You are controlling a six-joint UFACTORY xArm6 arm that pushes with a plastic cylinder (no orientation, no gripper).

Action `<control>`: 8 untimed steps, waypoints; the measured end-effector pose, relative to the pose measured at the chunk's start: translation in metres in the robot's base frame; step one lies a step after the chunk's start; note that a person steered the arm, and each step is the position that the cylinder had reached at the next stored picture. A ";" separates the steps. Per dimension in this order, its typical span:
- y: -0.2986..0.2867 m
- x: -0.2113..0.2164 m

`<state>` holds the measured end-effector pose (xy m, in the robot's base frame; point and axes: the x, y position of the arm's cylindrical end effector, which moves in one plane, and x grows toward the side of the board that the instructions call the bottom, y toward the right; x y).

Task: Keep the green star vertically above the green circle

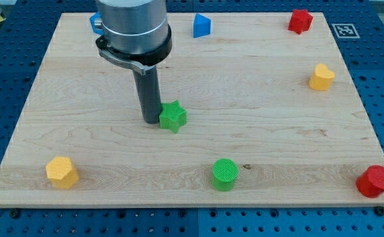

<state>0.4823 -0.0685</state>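
The arm ends in a dark rod with no end effector, so nothing is released, clenched or grasped. The tip rests on the wooden surface a little left of centre, touching or just beside the green star, at the star's 9 o'clock.

The green star lies near the middle of the surface. The green circle sits well apart from it, at about the star's 4 o'clock, close to the view's bottom edge. The star is higher in the view than the circle but offset to the view's left of it, not straight above.

Around the edges:
- A yellow block, roughly hexagonal, lies near the bottom left corner, at 9 o'clock from the circle.
- A red block sits at the bottom right corner.
- A yellow heart-like block lies near the right edge.
- A red block lies at the top right.
- A blue block sits at the top edge, at 12 o'clock from the star.
- Another blue block shows partly behind the arm's grey body at the top left; its shape cannot be told.
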 end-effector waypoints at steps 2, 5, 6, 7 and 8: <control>0.030 0.000; 0.055 0.000; 0.059 -0.008; 0.060 -0.022; 0.063 -0.038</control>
